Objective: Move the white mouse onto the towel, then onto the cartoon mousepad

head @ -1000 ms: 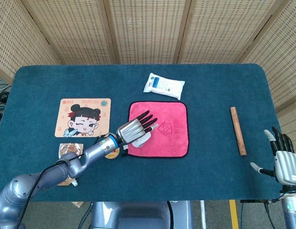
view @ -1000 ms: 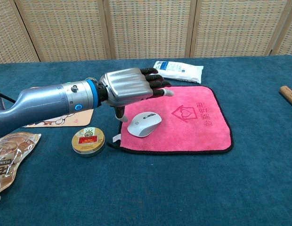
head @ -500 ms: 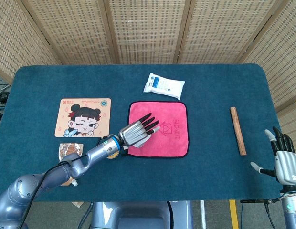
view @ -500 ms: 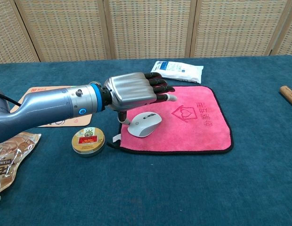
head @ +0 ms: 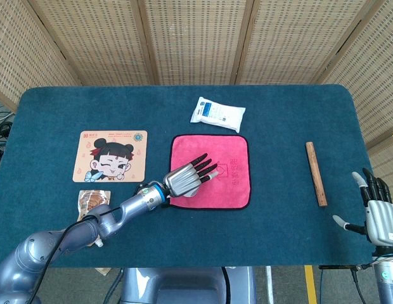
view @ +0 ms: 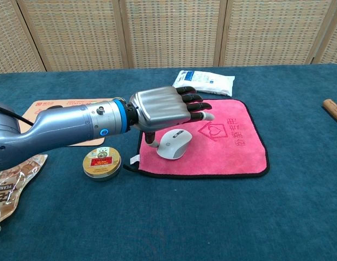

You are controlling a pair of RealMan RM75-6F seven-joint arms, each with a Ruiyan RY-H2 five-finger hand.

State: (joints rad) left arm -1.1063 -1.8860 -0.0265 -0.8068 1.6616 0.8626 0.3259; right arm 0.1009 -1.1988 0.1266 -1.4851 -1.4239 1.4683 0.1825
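The white mouse (view: 174, 144) lies on the front left part of the pink towel (view: 228, 138). My left hand (view: 167, 107) hovers just over it with fingers stretched out flat, and its thumb hangs down at the mouse's left side; the hand is open and grips nothing. In the head view the left hand (head: 187, 178) covers most of the mouse on the towel (head: 231, 171). The cartoon mousepad (head: 110, 156) lies to the left of the towel. My right hand (head: 378, 214) is open off the table's front right corner.
A white packet (head: 217, 114) lies behind the towel. A wooden stick (head: 315, 173) lies to the right. A round tin (view: 102, 163) sits at the towel's front left corner, and a snack pouch (view: 11, 182) lies further left.
My left hand has reached further right and lower over the mouse. The mouse has shifted slightly right on the towel. The right hand has not moved.
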